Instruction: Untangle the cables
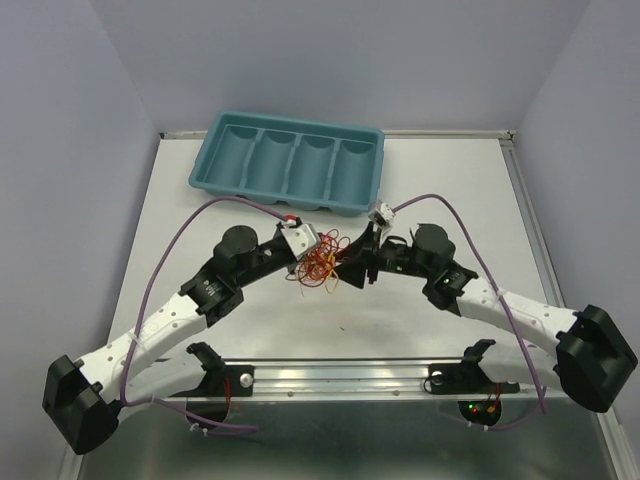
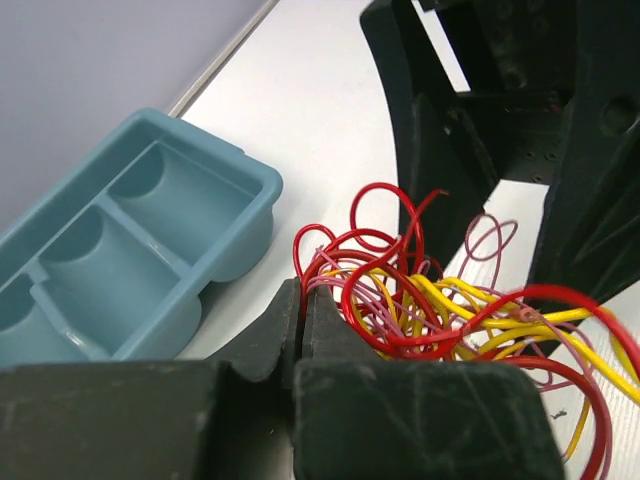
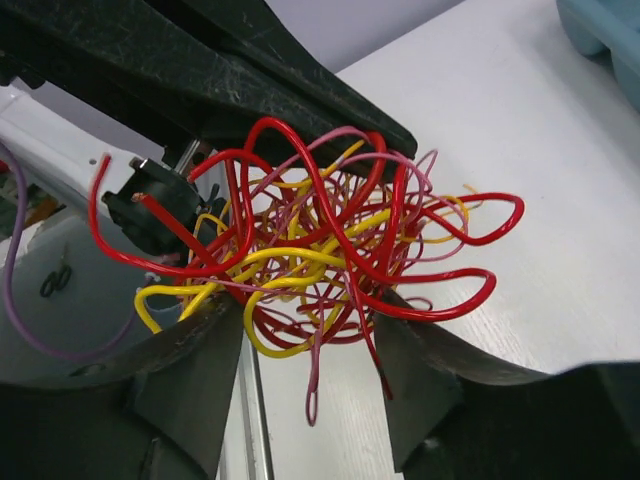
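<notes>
- L gripper (image 2: 303,305) is sitting closest to its own wrist cam. Its jaws are pressing together w/ no gap showing. A few red + pink strands are running into the seam at the tips, so it is pinching the cables (image 2: 440,310).
- The cables are bunching into one tangle of red, dark red/pink and yellow loops. It is starting right at the L tips and spilling to the right side of that view.
- R gripper (image 3: 310,320) is standing w/ jaws apart, one finger on each side of the tangle. The bundle is sitting btw them, loose and not squashed. Can't tell whether the pads are pressing on any strand.
- In R wrist view, one bare red end is poking out to the left of the bunch.
- In top view, both grippers are meeting nose to nose at about the table (image 1: 400,330) ctr w/ the tangle btw them. It is hanging well above the surface.
- Teal tray (image 1: 205,165) w/ four compartments is lying at the far side, near the tangle but apart from it.
- L arm (image 1: 160,325) and R arm (image 1: 520,310) are reaching inward from the near corners, w/ a purple lead (image 1: 190,225) arching over each.
</notes>
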`<control>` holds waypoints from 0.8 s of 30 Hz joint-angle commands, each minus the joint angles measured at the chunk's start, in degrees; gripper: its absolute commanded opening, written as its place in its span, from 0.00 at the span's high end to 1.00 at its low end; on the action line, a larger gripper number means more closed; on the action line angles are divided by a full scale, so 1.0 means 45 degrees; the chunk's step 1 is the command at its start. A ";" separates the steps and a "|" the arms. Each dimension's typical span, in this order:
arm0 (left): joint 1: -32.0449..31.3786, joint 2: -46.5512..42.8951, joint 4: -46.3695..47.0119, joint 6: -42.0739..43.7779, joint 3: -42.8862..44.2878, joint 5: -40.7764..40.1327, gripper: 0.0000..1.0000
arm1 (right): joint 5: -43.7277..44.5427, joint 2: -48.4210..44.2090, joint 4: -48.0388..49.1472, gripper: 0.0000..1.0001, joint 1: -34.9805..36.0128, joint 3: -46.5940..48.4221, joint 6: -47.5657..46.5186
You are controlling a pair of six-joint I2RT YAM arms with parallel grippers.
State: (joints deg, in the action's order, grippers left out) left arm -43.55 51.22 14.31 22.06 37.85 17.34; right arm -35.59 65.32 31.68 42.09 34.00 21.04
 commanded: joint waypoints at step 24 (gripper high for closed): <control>0.3115 -0.2067 0.2779 -0.2169 -0.0422 -0.3913 1.00 | 1.8069 -0.5354 -0.4658 0.99 0.0296 -0.0544 0.2260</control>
State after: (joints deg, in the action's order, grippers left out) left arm -29.89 41.95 23.57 12.34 35.99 -1.96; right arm 39.31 43.83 12.69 43.86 32.40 31.46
